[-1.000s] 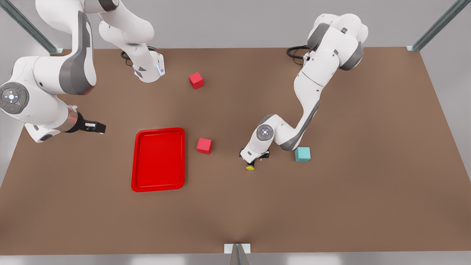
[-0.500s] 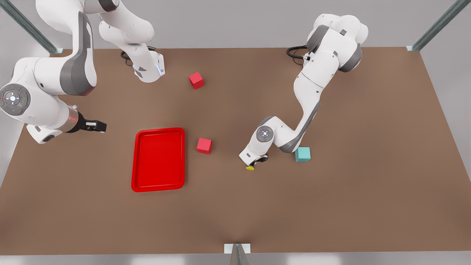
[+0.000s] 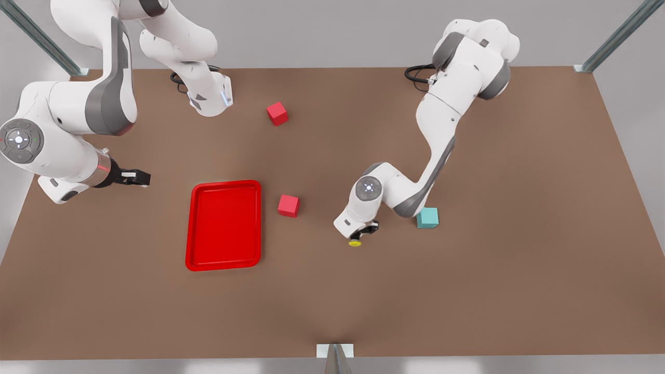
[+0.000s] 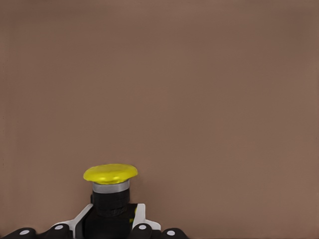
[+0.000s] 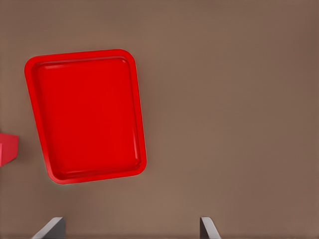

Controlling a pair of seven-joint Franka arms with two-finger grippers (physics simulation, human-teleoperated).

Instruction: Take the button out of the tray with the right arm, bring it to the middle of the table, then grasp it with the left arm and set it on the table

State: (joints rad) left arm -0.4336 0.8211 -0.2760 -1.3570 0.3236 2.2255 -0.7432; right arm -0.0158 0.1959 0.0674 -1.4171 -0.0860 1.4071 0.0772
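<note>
The button [image 3: 355, 242], a yellow cap on a black body, sits near the table's [image 3: 519, 259] middle with my left gripper [image 3: 359, 232] shut on it. In the left wrist view the fingers [image 4: 139, 221] clamp the button's [image 4: 110, 173] dark body, and the cap sticks out over bare tabletop. The red tray [image 3: 223, 226] lies at the front view's left with nothing in it. My right gripper [image 3: 136, 178] hangs open to the left of the tray in the front view. The right wrist view looks down on the tray [image 5: 89, 114] between the spread fingertips [image 5: 51, 228].
One red cube [image 3: 288, 205] lies just right of the tray and shows as the red cube [image 5: 7, 149] in the right wrist view. A second red cube [image 3: 277, 113] sits farther back. A teal cube [image 3: 427, 217] rests beside the left arm's elbow.
My left gripper has shifted slightly toward the table's front edge, carrying the button with it. The right arm has barely moved.
</note>
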